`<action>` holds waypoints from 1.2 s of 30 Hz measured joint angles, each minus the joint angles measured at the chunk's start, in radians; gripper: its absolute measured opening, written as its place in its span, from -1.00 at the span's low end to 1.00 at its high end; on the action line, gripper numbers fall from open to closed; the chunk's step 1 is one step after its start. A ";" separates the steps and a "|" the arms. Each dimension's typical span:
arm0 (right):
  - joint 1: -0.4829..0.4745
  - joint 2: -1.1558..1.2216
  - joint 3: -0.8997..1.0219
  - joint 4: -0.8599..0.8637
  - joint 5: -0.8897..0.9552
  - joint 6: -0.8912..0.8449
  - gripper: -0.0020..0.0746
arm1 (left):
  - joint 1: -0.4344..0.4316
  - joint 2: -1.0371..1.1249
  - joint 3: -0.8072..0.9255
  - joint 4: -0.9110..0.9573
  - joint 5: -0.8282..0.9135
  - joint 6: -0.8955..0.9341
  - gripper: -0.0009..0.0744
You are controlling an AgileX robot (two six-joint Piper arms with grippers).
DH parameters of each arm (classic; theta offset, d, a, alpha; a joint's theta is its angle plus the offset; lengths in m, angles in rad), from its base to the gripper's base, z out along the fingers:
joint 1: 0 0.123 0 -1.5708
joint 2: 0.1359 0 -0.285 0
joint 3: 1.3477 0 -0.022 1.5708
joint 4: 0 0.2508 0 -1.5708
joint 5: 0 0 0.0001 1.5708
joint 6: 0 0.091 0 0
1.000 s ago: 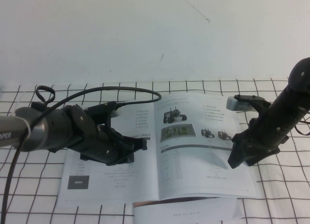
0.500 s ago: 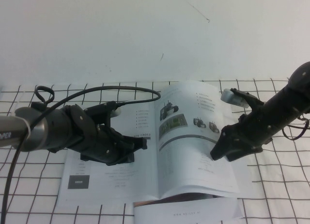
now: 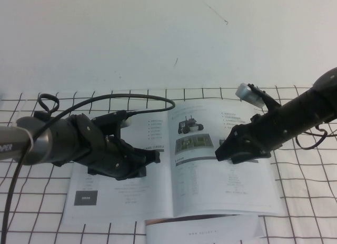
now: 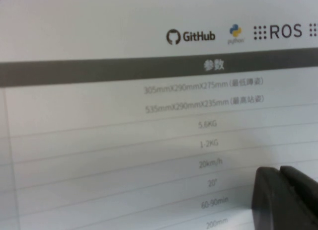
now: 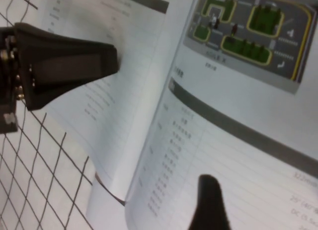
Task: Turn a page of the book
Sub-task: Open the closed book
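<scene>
One book [image 3: 174, 191] open; left gripper [image 3: 150, 158] clenched, right gripper [image 3: 224, 149] over page [image 3: 226, 175] (cannot tell grip).

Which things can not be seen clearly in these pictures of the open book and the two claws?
- Right claw, above the page: in the high view its tips show; the right wrist view shows two dark fingertips only, cut by the edge.
- Left claw, over the book: its contact with the paper is hidden beneath it.
- Small print in the high view: too small.
- White strip: cut by the edge.
</scene>
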 joint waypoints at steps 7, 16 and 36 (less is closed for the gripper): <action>-0.005 -0.069 0.000 -0.212 -0.027 0.107 0.28 | 0.000 0.000 0.000 -0.002 0.004 0.011 -0.98; -0.005 -0.059 0.000 -0.476 -0.039 0.235 0.28 | 0.000 0.000 0.000 -0.002 0.004 0.011 -0.98; -0.015 0.003 -0.006 -0.255 -0.033 0.154 0.28 | 0.000 0.000 0.000 -0.002 0.004 0.014 -0.98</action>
